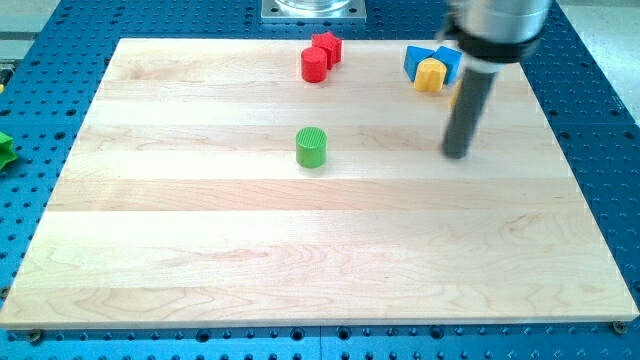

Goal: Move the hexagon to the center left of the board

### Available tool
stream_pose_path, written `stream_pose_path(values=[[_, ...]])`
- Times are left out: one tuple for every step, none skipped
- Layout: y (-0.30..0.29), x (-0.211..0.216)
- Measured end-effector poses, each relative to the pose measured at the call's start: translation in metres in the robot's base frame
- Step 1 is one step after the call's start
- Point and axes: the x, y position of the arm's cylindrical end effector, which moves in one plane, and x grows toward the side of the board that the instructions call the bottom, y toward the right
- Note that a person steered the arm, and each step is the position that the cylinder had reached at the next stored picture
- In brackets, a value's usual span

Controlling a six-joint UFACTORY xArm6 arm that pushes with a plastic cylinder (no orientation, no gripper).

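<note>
My tip (457,153) rests on the board (300,260) at the right, below a cluster of blocks. That cluster, at the view's top right, holds a yellow block (431,75) that looks hexagonal, flanked by two blue blocks (416,58) (449,62). A sliver of another yellow block (455,93) shows just left of the rod. The tip is about two block widths below the cluster and touches no block. A green round block (311,147) stands alone near the board's middle, far to the tip's left.
A red star (327,45) and a red cylinder (314,65) sit together at the top centre. A green object (4,150) lies off the board at the view's left edge. A metal arm base (314,8) stands beyond the top edge.
</note>
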Motion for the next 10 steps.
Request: stream_pose_path(values=[[0.029,-0.051],[0.027,-0.062],[0.027,-0.081],[0.023,-0.099],[0.008,-0.109],[-0.060,-0.096],[-0.106,-0.070],[-0.055,-0.043],[-0.137,-0.042],[-0.221,-0.043]])
